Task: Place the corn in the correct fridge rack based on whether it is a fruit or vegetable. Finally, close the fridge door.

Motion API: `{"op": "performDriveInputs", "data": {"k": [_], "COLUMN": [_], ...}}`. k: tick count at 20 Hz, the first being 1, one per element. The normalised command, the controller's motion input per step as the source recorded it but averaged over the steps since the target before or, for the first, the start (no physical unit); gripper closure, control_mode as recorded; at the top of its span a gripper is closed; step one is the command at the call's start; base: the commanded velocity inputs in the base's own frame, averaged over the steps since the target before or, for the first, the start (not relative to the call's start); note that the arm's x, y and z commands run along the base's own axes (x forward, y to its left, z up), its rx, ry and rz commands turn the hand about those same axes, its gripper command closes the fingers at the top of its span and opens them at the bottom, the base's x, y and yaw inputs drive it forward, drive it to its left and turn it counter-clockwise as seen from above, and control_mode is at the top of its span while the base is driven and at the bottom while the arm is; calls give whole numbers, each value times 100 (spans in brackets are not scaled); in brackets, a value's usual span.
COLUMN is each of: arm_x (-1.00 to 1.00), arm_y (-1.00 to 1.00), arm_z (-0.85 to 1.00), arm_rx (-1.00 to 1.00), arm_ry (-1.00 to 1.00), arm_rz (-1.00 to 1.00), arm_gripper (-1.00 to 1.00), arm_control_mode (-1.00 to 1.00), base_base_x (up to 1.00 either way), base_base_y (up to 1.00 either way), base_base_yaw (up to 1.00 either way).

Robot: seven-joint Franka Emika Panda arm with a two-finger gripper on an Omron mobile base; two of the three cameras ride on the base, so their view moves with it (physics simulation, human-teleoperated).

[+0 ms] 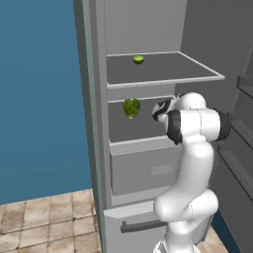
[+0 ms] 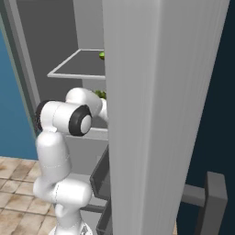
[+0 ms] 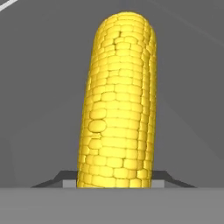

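Observation:
The corn (image 3: 118,105), a bright yellow cob, stands up from between my fingertips (image 3: 65,180) in the hand view, against dark grey fridge surfaces. My gripper (image 3: 114,179) is shut on the corn's lower end. In the left base view my gripper (image 1: 159,109) reaches in over the lower fridge rack (image 1: 129,132), just right of the lumpy green vegetable (image 1: 131,107). The fridge door (image 2: 160,110) stands open, with its dark bar handle (image 2: 214,198) at the lower right and its inner ledges (image 1: 243,123) to the right of the arm.
A small round green fruit (image 1: 138,59) lies on the higher shelf (image 1: 163,69). Below the lower rack sit the grey drawer box (image 1: 146,168) and a low drawer with a horizontal handle (image 1: 141,226). A blue wall (image 1: 39,99) and tiled floor (image 1: 44,222) lie left.

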Motion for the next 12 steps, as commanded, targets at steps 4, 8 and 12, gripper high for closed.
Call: {"op": "performDriveInputs", "data": {"k": [4, 8, 12], "arm_x": [52, -5, -57], "arm_y": [-2, 2, 20], "arm_z": [-18, -1, 42], "arm_rx": [-1, -4, -10], "arm_ry": [-5, -14, -8], "arm_rz": [2, 7, 11], "arm_gripper": [-100, -100, -100], "arm_control_mode": [-100, -100, -100], "base_base_x": [0, 0, 0], "base_base_y": [0, 0, 0], "base_base_yaw": [0, 0, 0]}}
